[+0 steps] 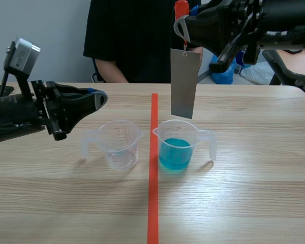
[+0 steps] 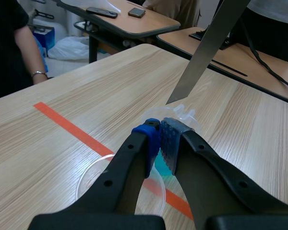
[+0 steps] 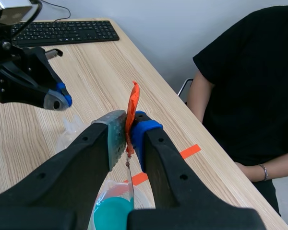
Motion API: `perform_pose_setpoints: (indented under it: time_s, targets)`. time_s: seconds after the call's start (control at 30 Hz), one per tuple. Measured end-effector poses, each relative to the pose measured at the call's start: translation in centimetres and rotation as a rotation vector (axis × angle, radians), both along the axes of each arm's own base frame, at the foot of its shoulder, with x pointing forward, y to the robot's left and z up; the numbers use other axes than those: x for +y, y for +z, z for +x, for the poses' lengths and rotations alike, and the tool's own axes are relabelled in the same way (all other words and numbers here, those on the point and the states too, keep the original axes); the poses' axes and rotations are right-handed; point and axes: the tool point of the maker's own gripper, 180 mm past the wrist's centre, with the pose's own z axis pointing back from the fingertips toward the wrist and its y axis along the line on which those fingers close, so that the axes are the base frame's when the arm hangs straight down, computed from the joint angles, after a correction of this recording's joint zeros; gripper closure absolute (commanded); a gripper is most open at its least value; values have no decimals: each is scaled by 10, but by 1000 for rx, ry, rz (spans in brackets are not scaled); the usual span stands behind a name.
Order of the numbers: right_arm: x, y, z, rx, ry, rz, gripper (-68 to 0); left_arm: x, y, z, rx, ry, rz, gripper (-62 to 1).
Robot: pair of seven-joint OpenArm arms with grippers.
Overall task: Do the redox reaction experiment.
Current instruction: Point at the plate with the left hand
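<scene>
Right gripper (image 3: 129, 127) is clamping the orange tab (image 3: 133, 103) of a flat grey metal strip (image 1: 184, 84).
The strip is hanging straight below this gripper, ending just above the clear plastic cup of blue liquid (image 1: 178, 145) on the wooden bench (image 1: 244, 203). The left gripper (image 2: 161, 139), closed on nothing, is hovering just above the empty clear plastic cup (image 1: 119, 142).

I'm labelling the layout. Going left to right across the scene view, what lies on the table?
Empty clear cup, orange-red tape line, cup of blue liquid.
</scene>
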Motion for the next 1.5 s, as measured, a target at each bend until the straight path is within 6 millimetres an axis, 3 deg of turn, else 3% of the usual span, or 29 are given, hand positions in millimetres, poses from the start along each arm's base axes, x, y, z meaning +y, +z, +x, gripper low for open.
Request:
perform_pose_setpoints:
  time_s: [0.5,0.77,0.97,1.23,1.5]
  targets:
    - [0,0,0,0,0,0,-15,-48,3,3,22,-48,-95,-27]
    - [0,0,0,0,0,0,-15,-54,-3,16,46,-25,-122,-27]
    - [0,0,0,0,0,0,-15,-63,7,22,29,-28,-152,-27]
    - [0,0,0,0,0,0,-15,-89,6,13,43,-89,-164,-28]
    - [0,0,0,0,0,0,-15,-89,7,14,41,-87,-166,-27]
